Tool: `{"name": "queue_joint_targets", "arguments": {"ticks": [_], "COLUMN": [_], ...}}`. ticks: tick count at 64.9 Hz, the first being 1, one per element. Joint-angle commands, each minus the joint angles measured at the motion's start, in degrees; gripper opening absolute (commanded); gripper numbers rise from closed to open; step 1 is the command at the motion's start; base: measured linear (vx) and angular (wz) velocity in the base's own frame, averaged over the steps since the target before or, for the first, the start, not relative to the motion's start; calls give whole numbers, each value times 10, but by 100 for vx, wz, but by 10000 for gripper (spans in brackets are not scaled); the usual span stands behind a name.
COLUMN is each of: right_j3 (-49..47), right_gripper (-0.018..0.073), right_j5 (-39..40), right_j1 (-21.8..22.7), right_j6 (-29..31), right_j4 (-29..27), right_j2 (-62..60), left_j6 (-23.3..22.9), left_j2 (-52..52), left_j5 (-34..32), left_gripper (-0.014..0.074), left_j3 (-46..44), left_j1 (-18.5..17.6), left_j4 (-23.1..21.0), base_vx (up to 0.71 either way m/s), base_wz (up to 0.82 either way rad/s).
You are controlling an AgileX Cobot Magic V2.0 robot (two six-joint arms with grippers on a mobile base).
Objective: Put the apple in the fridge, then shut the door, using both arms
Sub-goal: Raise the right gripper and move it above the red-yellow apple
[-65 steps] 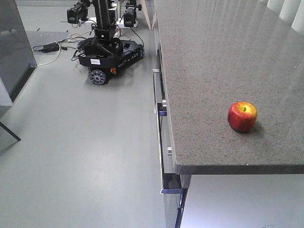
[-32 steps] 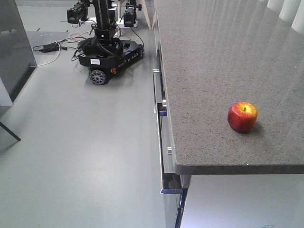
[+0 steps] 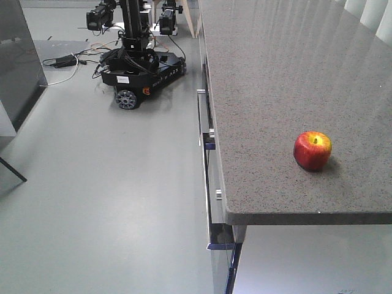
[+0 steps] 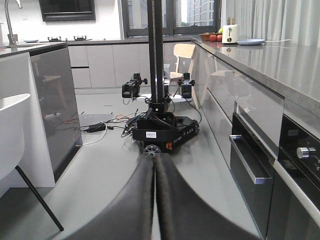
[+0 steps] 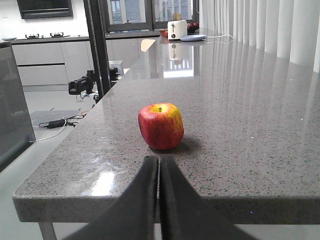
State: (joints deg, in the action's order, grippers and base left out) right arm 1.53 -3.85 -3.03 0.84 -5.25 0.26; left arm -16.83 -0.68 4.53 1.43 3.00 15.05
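The apple (image 3: 312, 150), red with a yellow patch at the stem, sits on the grey speckled counter (image 3: 275, 92) near its front edge. In the right wrist view the apple (image 5: 161, 126) is straight ahead of my right gripper (image 5: 159, 161), which is shut and empty, a short way in front of the counter's edge. My left gripper (image 4: 154, 162) is shut and empty, low over the floor beside the cabinets. The fridge and its door are out of view. Neither gripper shows in the front view.
A separate black robot on a wheeled base (image 3: 138, 67) stands on the floor at the back left, with cables (image 3: 67, 61) beside it. A flat dark grey panel (image 3: 18, 61) is at the far left. Cabinet drawers with bar handles (image 3: 202, 153) run under the counter.
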Motion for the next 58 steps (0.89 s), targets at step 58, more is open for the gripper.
{"name": "queue_joint_targets", "arguments": {"ticks": [58], "right_j3": [-370], "right_gripper": [323], "right_j5": [-220], "right_j1": [-1], "right_j6": [57], "right_j4": [-88], "right_j2": [143], "left_j6": [-5], "left_j2": [-9], "left_j5": [-41], "left_gripper": [-6], "left_j3": [16], "left_j1": [-2], "left_j4": [0], "base_vx": [0], "base_wz": [0]}}
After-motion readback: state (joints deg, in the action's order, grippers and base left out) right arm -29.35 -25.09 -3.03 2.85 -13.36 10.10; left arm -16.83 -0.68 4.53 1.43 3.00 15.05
